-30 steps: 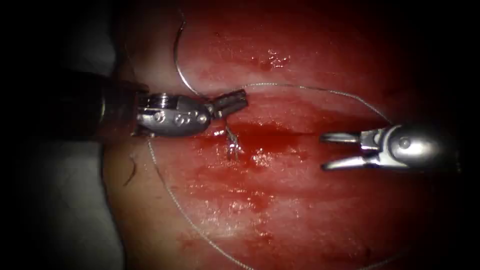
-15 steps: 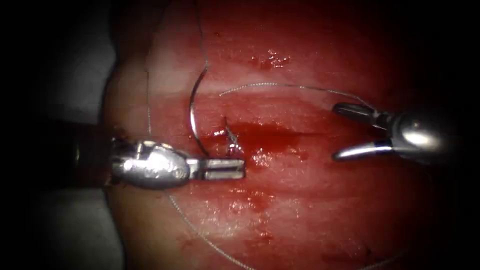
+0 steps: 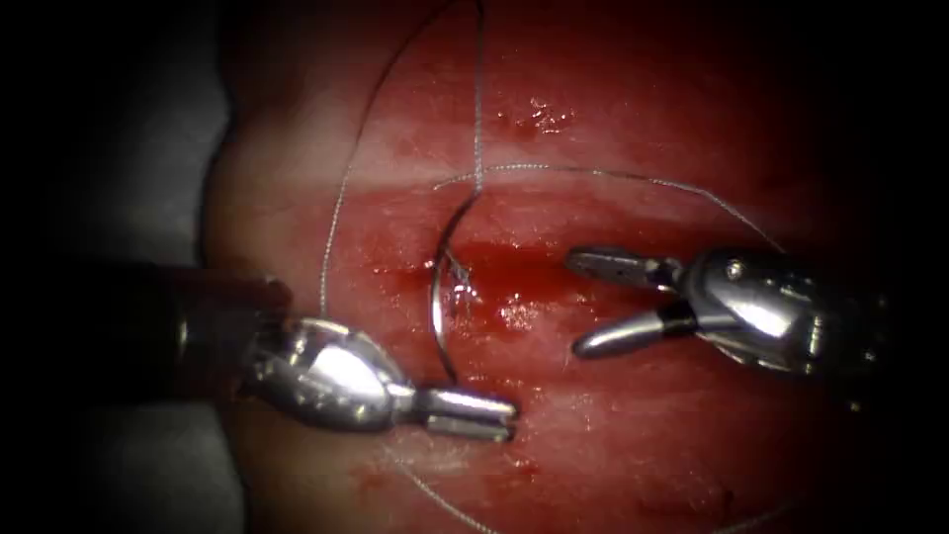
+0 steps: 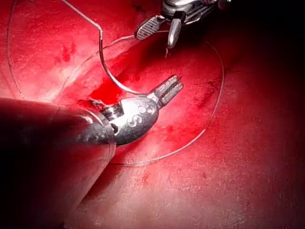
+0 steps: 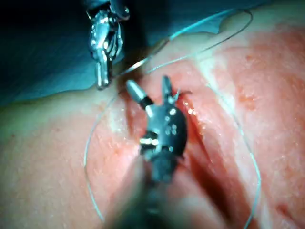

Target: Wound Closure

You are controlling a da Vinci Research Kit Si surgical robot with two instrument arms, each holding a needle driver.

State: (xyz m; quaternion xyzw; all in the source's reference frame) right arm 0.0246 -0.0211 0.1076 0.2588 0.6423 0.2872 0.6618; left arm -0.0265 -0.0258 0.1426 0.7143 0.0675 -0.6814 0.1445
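Note:
My left tool (image 3: 474, 413) lies low on the tissue (image 3: 593, 445), jaws shut on the curved needle (image 3: 436, 297) at the end away from the thread. The needle arcs up from the jaws, free of the tissue, across a tied knot (image 3: 458, 284) at the cut (image 3: 524, 255). Thread (image 3: 478, 99) runs up from the needle's upper end, and another length loops wide (image 3: 613, 176) over the tissue. My right tool (image 3: 573, 303) is right of the knot, jaws open and holding nothing. In the left wrist view the left jaws (image 4: 169, 88) grip the needle (image 4: 107, 67), with the right tool (image 4: 155, 37) beyond.
Red fluid (image 3: 514, 316) pools along the cut and around the knot. A grey cloth (image 3: 129, 465) borders the tissue on the left. More thread curves past the left tool (image 3: 331, 237) and under it (image 3: 435, 494).
The left tool has moved down and to the right with the needle, swinging it over the knot. The right tool has moved left toward the cut, jaws still open.

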